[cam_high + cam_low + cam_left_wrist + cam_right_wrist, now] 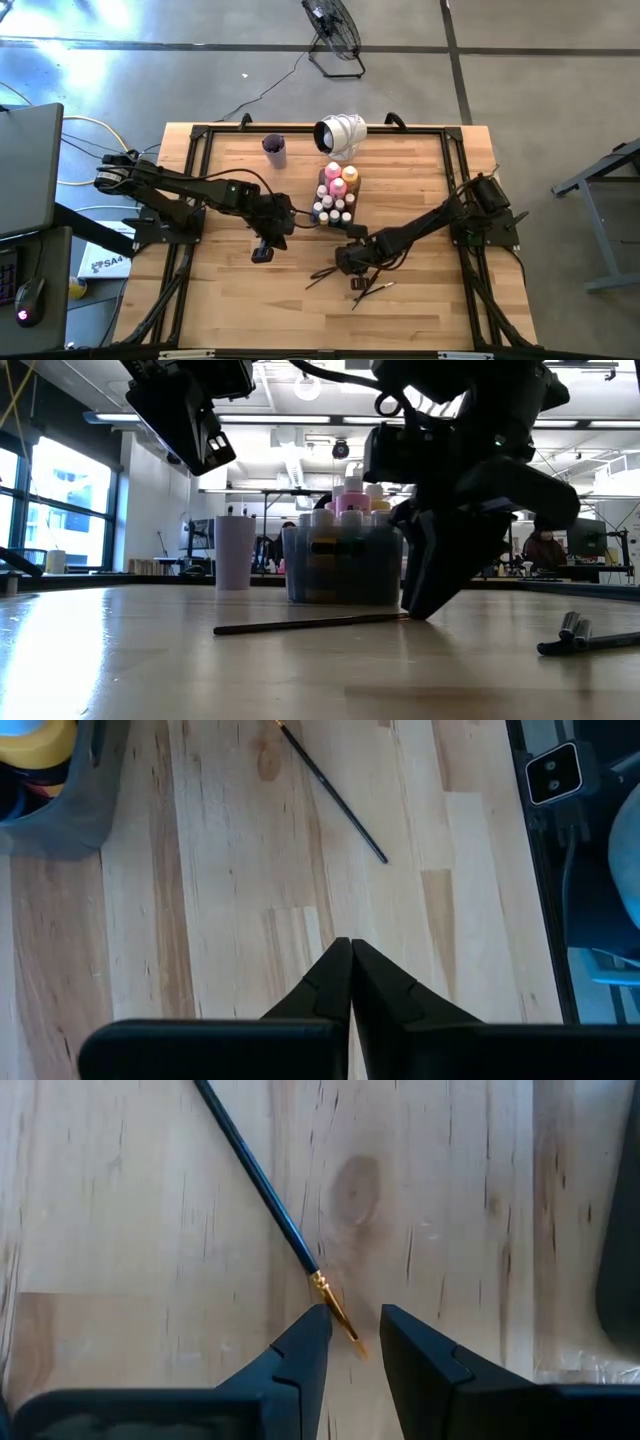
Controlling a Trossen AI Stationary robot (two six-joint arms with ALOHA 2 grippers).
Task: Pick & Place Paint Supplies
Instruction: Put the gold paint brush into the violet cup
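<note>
A thin dark-handled paintbrush (260, 1190) with a gold ferrule lies flat on the wooden table (230, 300). My right gripper (353, 1335) stands open, pointing steeply down, one finger on either side of the brush's bristle end (345, 1325), low over the wood in the low view (425, 610). My left gripper (351, 945) is shut on nothing and hangs above the table (262, 252), to the left of the tray. The grey tray (340, 575) holds pink (333, 172), orange (349, 175) and small white-capped bottles.
A lilac cup (274, 150) stands at the back, left of the tray, and a white cylindrical object (340, 132) lies behind the tray. More brushes (372, 290) lie near the front, right of my right gripper. Bare wood spreads at the front left.
</note>
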